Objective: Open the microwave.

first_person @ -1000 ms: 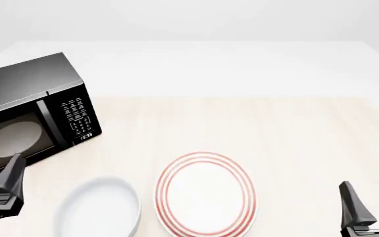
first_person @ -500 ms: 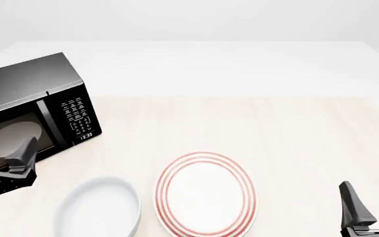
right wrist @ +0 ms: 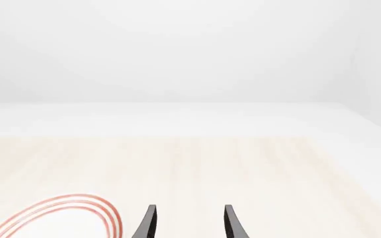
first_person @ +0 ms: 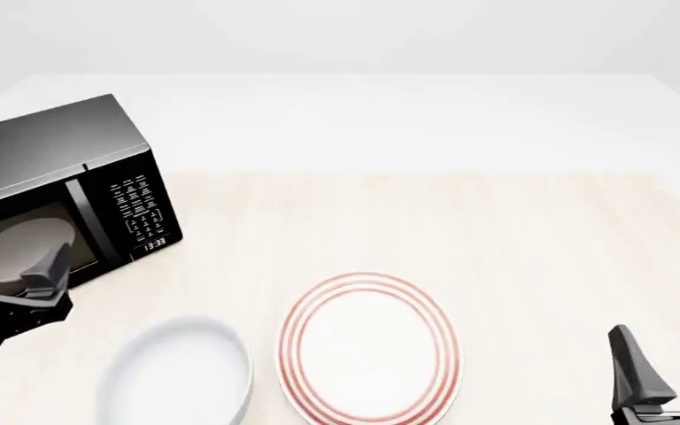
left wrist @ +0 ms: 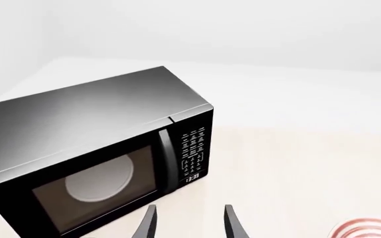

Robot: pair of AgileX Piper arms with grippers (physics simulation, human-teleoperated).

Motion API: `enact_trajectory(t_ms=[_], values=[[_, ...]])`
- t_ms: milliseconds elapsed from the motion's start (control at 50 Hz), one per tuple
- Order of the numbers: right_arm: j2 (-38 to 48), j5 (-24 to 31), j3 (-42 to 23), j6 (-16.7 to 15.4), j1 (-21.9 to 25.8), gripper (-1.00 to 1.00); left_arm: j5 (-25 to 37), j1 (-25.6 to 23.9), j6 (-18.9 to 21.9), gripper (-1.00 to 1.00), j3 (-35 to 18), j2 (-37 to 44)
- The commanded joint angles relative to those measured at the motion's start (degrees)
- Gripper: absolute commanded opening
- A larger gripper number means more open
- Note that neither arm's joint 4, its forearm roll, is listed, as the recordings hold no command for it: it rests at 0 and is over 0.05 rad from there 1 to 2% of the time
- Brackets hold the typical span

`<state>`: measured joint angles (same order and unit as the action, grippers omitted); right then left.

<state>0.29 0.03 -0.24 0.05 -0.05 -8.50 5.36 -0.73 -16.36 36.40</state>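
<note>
Microwave (first_person: 63,199) sits at the far-left of the counter (first_person: 435,221) in the front view, its left part cut off by the frame edge. The left hand (first_person: 15,270) hovers just in front of the door's lower part, fingers spread with nothing between them; from this view I cannot tell whether a fingertip touches the glass. The right hand (first_person: 665,367) is low at the near-right, well apart from the oven, fingers also spread and empty.

The oven's long axis runs left to right, skewed so that its keypad end comes nearer the counter's middle; the door faces the arms' side, turned a little toward the right. The vertical bar handle stands between window and keypad, and the door is closed.

The left wrist view shows the whole microwave (left wrist: 104,158): grey top, round turntable behind the glass, clock reading 13:33. The left hand (left wrist: 190,223) points roughly at the base below the handle. The front view alone shows a white bowl (first_person: 174,376) and red-ringed plate (first_person: 367,350) side by side at the near edge. The right wrist view shows the right hand (right wrist: 190,223), bare counter and a slice of the plate (right wrist: 65,210).
</note>
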Motion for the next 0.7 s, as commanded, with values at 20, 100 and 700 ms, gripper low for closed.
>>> enact_trajectory(t_ms=[20, 100, 700], values=[[0.0, 0.0, 0.0, 0.0, 0.0, 1.0, -2.7, 1.4, 0.2, 1.0, 0.8, 2.3], [0.0, 0.0, 0.0, 0.0, 0.0, 1.0, -3.8, 1.5, 0.1, 1.0, 1.1, 3.3], [0.0, 0.0, 0.0, 0.0, 0.0, 1.0, -14.7, 0.5, -0.8, 1.0, 0.1, 16.4]])
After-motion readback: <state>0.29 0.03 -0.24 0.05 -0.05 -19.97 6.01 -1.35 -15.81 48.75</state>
